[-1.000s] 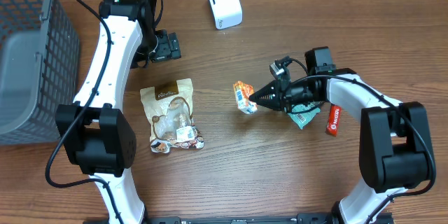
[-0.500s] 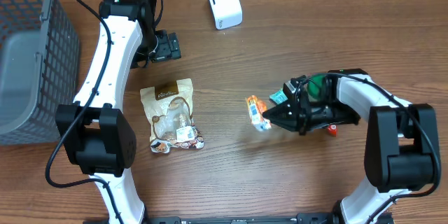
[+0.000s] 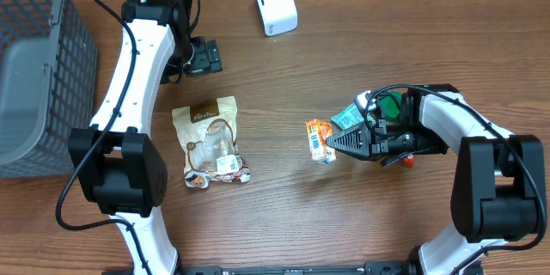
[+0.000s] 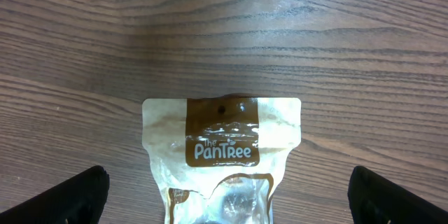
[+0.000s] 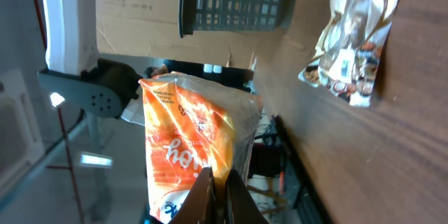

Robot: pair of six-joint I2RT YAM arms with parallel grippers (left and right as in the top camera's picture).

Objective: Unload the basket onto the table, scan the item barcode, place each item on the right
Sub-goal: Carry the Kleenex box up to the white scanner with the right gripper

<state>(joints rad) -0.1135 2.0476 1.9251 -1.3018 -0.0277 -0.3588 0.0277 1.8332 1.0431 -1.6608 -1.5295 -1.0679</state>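
Observation:
A small orange snack packet [image 3: 320, 140] hangs well above the table right of centre, pinched at its edge by my right gripper [image 3: 337, 142]. In the right wrist view the orange packet [image 5: 189, 133] stands up from the shut gripper [image 5: 222, 196], its printed side facing the camera; no barcode shows. The white scanner [image 3: 275, 4] stands at the back centre, far from the packet. My left gripper [image 3: 204, 56] hovers at the back left, open and holding nothing. Its two dark fingertips [image 4: 70, 196] are spread wide above the top of a tan PanTree pouch [image 4: 222, 147].
The PanTree pouch [image 3: 210, 142] lies flat left of centre. A green packet [image 3: 351, 119] and a red packet [image 3: 409, 159] lie partly under my right arm. A grey mesh basket [image 3: 34, 69] fills the far left edge.
My right gripper has carried the orange packet a little to the right and toward the front, and its wrist has turned. The left arm has not moved.

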